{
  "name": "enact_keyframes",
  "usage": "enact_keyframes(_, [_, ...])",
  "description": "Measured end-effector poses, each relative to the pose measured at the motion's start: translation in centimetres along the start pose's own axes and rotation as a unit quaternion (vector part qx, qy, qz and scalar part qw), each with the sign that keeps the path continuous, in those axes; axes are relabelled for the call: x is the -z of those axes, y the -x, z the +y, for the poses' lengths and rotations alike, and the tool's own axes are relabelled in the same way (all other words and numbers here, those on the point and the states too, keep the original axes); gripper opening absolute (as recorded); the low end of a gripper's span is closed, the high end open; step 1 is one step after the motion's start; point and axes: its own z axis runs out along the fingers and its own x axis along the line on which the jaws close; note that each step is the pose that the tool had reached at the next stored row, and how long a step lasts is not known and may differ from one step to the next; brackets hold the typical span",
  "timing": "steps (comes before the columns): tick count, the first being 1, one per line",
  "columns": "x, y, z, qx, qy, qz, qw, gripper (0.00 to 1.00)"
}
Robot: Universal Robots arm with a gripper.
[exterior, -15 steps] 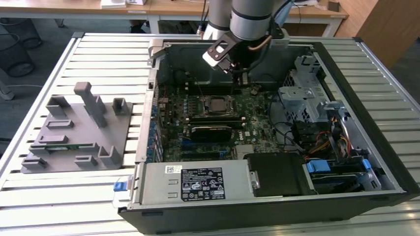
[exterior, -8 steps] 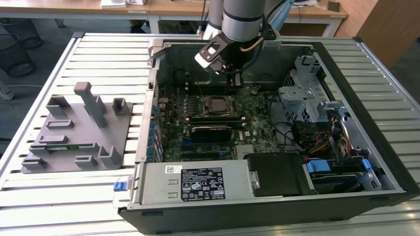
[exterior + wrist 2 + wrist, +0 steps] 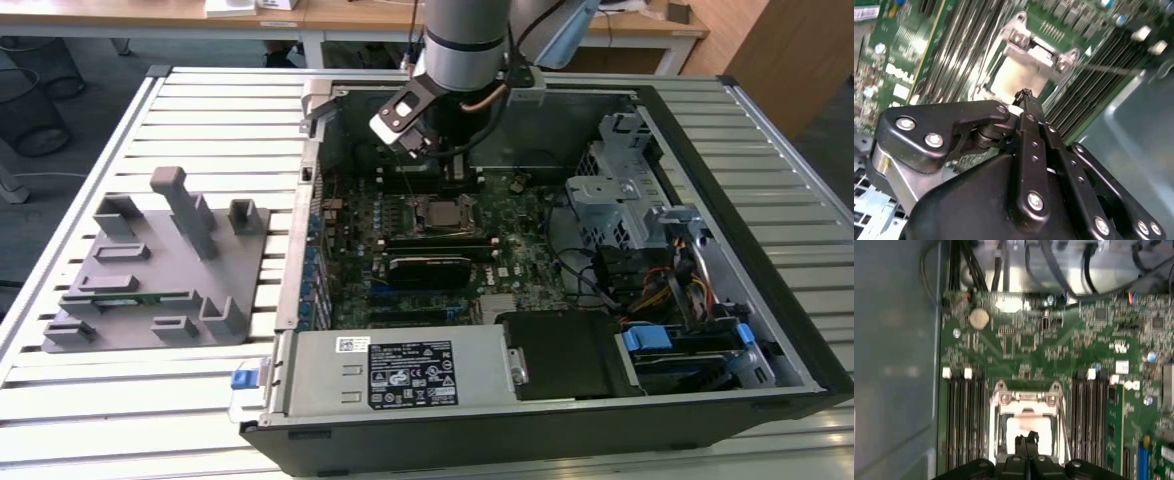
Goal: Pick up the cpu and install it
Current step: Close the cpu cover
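Looked mostly done imo: the cpu (image 3: 1026, 422) was lying flat in the socket (image 3: 1026, 390) on the mobo (image 3: 1019, 340). The gripper (image 3: 1026, 440) hung right over it w/ jaws pressed together and nothing between them afaict, so pickup and drop-in seemed sorted, tho I couldn't tell if it touched the chip or if the latch was closed. Chip's square so no real long axis, metal top faced up, edges lined up w/ the socket and the RAM slots (image 3: 961, 420).
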Motion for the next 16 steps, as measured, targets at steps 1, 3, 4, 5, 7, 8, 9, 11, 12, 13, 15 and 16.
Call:
enact_keyframes(1, [-0.12, 0.00, -0.40, 0.000, 0.0000, 0.0000, 1.0000, 0.11])
enact_keyframes(3, [-0.40, 0.01, -0.92, 0.000, 0.0000, 0.0000, 1.0000, 0.11])
enact_keyframes(4, [-0.56, 0.01, -1.19, 0.000, 0.0000, -0.0001, 1.0000, 0.11])
enact_keyframes(5, [-0.74, 0.01, -1.38, 0.000, -0.0001, 0.0000, 1.0000, 0.11])
enact_keyframes(7, [-1.10, 0.02, -1.63, 0.000, 0.0000, 0.0000, 1.0000, 0.11])
enact_keyframes(8, [-1.28, 0.02, -1.75, 0.000, 0.0000, 0.0000, 1.0000, 0.11])
enact_keyframes(9, [-1.47, 0.03, -1.87, 0.000, 0.0000, 0.0000, 1.0000, 0.11])
enact_keyframes(11, [-1.83, 0.03, -2.04, 0.000, 0.0000, 0.0000, 1.0000, 0.11])
enact_keyframes(12, [-1.99, 0.04, -2.10, 0.000, 0.0000, 0.0000, 1.0000, 0.11])
enact_keyframes(13, [-2.16, 0.04, -2.15, 0.000, 0.0000, 0.0000, 1.0000, 0.11])
enact_keyframes(15, [-2.46, 0.05, -2.24, 0.000, 0.0000, 0.0000, 1.0000, 0.11])
enact_keyframes(16, [-2.60, 0.05, -2.27, 0.000, 0.0000, 0.0000, 1.0000, 0.11])
